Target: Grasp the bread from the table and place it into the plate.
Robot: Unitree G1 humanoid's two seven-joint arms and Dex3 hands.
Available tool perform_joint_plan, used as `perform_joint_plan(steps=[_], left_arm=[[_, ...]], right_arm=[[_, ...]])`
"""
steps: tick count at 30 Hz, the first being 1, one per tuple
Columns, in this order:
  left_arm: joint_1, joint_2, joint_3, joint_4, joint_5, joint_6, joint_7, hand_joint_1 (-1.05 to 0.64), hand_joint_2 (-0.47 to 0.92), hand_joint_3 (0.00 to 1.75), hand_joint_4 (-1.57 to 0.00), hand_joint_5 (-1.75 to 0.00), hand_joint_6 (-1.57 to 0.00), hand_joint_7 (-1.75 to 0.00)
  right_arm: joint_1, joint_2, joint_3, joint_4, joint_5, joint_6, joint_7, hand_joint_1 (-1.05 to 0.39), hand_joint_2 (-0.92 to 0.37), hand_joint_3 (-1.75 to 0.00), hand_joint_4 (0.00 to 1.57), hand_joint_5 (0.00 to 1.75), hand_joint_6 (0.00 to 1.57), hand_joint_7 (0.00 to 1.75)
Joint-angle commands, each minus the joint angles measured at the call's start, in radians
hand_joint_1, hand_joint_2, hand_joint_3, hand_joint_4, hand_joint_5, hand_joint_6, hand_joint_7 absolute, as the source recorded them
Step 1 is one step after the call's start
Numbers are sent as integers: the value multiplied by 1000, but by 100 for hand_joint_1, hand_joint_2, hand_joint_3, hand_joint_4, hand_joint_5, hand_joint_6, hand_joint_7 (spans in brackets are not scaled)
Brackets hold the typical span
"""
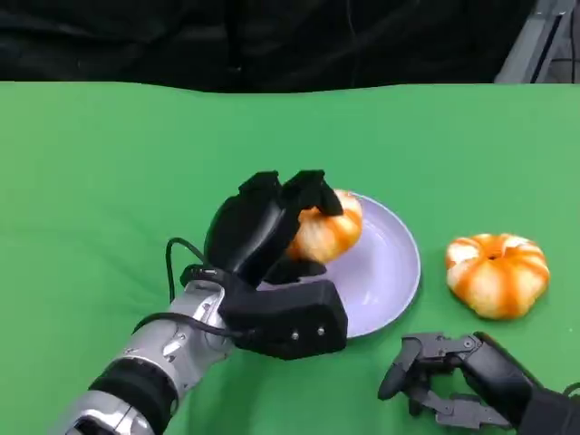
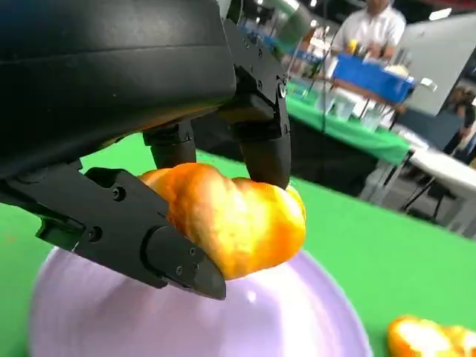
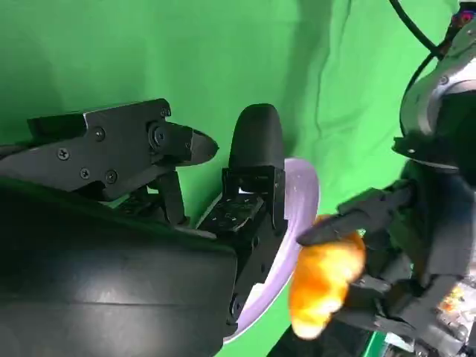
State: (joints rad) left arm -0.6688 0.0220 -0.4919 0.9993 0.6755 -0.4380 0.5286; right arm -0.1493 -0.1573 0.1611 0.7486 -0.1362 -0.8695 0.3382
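Note:
My left hand (image 1: 267, 237) grips a golden-orange bread (image 1: 328, 228) and holds it just above the lavender plate (image 1: 390, 272) at the table's middle. In the left wrist view the bread (image 2: 238, 219) sits pinched between my black fingers (image 2: 264, 149) over the plate (image 2: 297, 320). The right wrist view shows the same bread (image 3: 323, 279) in the left hand (image 3: 424, 253) beside the plate's rim (image 3: 301, 193). My right hand (image 1: 453, 376) lies low at the front right with its fingers closed and nothing in them; its fingers (image 3: 253, 178) reach toward the plate.
A second orange-and-white round bread (image 1: 497, 274) lies on the green cloth to the right of the plate, with a piece of it (image 2: 435, 338) showing in the left wrist view. A person and cluttered tables stand beyond the table in that view.

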Motion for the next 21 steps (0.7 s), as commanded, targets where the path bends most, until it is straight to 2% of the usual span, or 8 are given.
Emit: perform_joint_plan(steps=[1, 2, 3, 5, 14, 21], left_arm=[[-31, 4, -4, 12, -1, -11, -9, -7, 82, 0, -48, -164, -62, -128], [-40, 3, -12, 24, 3, -12, -23, -7, 82, 0, -47, -164, -62, -128], [-47, 3, -17, 34, 4, -15, -34, -9, 82, 0, -50, -156, -67, -112], [-57, 3, -23, 48, 2, -21, -45, -10, 82, 0, -52, -151, -71, -101], [-74, -6, -13, 81, -17, -31, -78, -10, 82, 0, -51, -148, -74, -94], [-92, -10, -13, 109, -20, -41, -119, -8, 81, 0, -56, -136, -84, -73]], right_arm=[[14, -9, -3, -15, 8, 12, -8, -3, -92, -44, 71, 152, 77, 109], [14, -10, -1, -19, 3, 11, -12, -3, -92, -44, 71, 152, 77, 109], [15, -11, -1, -24, 0, 12, -15, -2, -92, -44, 71, 152, 77, 110], [17, -11, 1, -30, -2, 14, -18, -1, -92, -44, 72, 152, 77, 110], [23, -9, 5, -38, 6, 18, -14, 2, -92, -46, 72, 152, 77, 109], [22, -9, 5, -38, 0, 22, -20, 0, -92, -45, 71, 151, 77, 109]])
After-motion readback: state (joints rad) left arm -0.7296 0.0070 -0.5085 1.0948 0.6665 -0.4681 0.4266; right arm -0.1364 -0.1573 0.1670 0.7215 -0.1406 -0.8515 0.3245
